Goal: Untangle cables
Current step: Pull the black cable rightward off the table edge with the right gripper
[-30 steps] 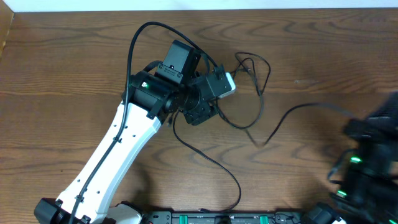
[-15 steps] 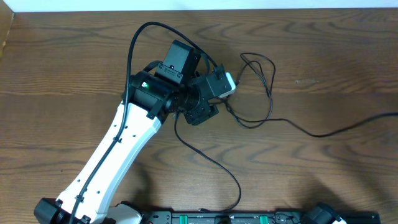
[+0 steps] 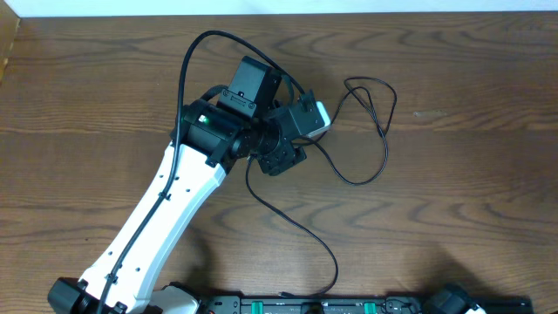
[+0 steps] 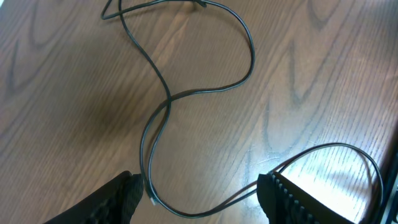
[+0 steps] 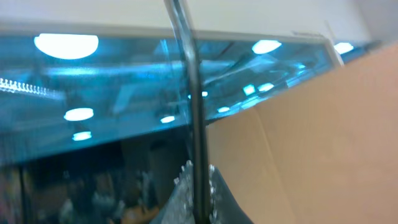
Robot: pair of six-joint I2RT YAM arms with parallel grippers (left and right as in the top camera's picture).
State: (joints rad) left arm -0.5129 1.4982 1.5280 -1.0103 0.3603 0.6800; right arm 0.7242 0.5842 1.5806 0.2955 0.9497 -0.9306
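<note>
Worktop: brown wood grain, seen whole from overhead.
Left arm: white, reaching from the near edge up toward the middle of the worktop, its black wrist angled to the right.
Left fingers: apart, both tips low over the wood; a black cable runs across the gap between them, and nothing is clamped.
Cable on the worktop: from overhead the thin black cable lies just right of the left wrist, curling up into a small loop and down again in a wider bend.
Cable, close up: in the left wrist view it crosses over itself more than once above the fingers, then sweeps round in a big loop to the right; it lies flat on the wood.
Second strand: another thin black cable trails from under the left wrist down toward the near edge.
Right fingers: out of the overhead view; in their own camera they are together, pinched on a thin dark cable that rises straight up past blue-lit glass and brown board.
</note>
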